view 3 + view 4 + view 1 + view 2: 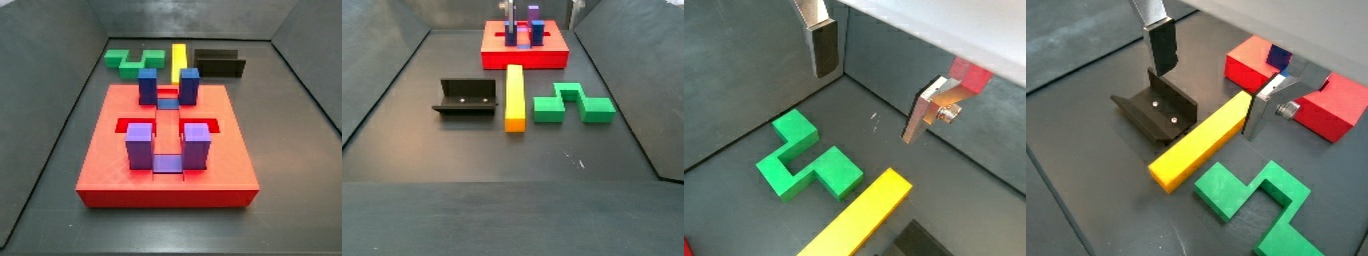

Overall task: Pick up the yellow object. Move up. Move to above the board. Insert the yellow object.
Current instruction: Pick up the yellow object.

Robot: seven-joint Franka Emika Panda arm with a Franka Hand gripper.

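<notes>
The yellow object (1200, 140) is a long bar lying flat on the dark floor, also in a wrist view (865, 218) and in both side views (515, 95) (178, 56). One of its ends points at the board (167, 175), a red slab with blue and purple posts, also seen in a side view (525, 58). My gripper (1207, 102) hangs open above the floor near the bar's end away from the board, and nothing is between its fingers (822, 50). The gripper (867, 105) touches no piece.
A green zigzag block (572, 104) lies on one side of the bar, also in a wrist view (804, 160). The black fixture (465, 97) stands on the bar's other side. Grey walls (54, 80) enclose the floor.
</notes>
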